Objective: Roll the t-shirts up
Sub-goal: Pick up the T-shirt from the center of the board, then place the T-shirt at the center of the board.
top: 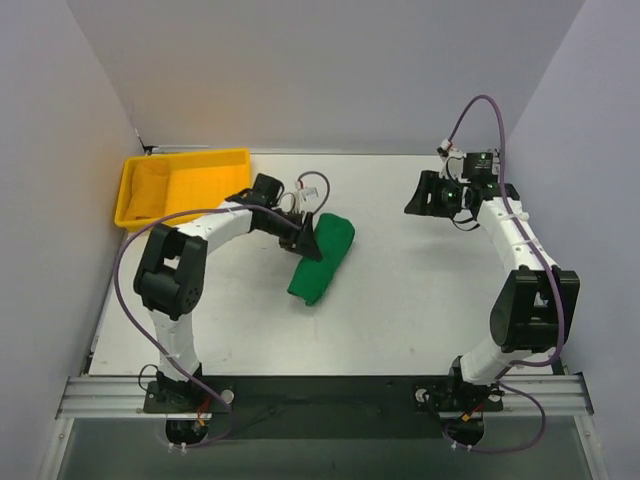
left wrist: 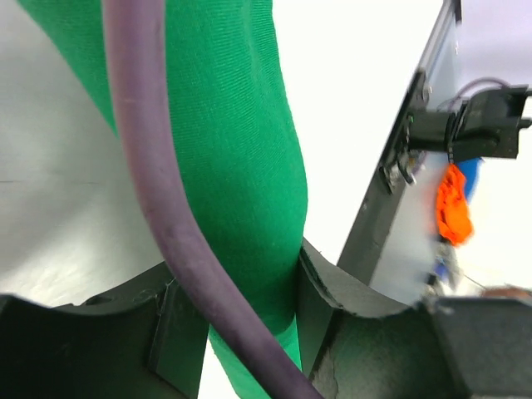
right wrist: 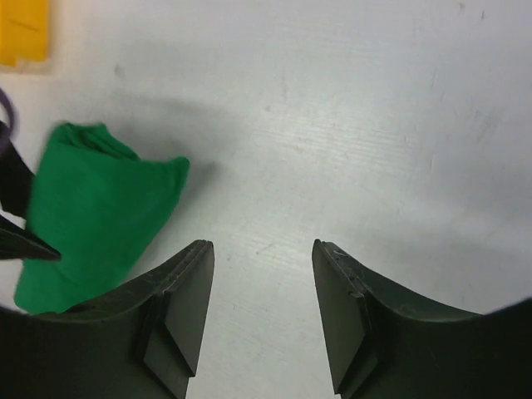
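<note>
green t-shirt clamped between the left fingers

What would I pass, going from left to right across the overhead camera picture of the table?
yellow tray → green t-shirt → right gripper

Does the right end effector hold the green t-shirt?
No, the right end effector is open above bare table, and the green t-shirt lies apart from it.
</note>
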You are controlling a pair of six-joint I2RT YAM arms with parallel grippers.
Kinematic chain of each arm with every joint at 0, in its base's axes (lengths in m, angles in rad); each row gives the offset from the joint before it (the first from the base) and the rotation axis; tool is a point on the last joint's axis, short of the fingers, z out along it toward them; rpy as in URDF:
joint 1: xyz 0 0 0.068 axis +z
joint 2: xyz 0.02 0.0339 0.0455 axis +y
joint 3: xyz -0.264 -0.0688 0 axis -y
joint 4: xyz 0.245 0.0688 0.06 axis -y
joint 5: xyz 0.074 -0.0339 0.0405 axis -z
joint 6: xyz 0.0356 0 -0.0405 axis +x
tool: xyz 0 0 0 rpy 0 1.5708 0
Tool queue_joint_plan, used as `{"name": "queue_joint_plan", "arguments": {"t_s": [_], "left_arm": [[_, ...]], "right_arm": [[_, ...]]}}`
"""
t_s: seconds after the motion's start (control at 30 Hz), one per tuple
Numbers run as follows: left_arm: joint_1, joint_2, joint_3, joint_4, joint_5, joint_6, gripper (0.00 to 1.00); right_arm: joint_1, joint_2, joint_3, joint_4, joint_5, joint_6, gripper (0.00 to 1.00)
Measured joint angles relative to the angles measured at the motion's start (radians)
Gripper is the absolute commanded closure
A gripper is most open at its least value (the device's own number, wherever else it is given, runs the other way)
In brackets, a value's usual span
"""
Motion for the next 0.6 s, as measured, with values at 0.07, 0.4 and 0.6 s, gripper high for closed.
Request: {"name": "queue_joint_plan", "arguments": {"t_s": [0.07, 0.4, 0.6], "left_arm": [[0.045, -0.044, 0.039, -0.036, -0.011, 0.040, 1.00], [0.200, -0.145, 0.103, -0.085, -0.018, 0.121, 1.00], [0.173, -0.145, 0.065, -0.089, -0.029, 0.120, 1.00]], "right_arm": [[-0.008, 0.000, -0.006, -0.045, 0.009, -0.002, 0.49], [-0.008, -0.002, -0.071, -0.140, 0.030, -0.019, 0.51], [0.025, -0.013, -0.096, -0.124, -0.019, -0.010, 0.51]]}}
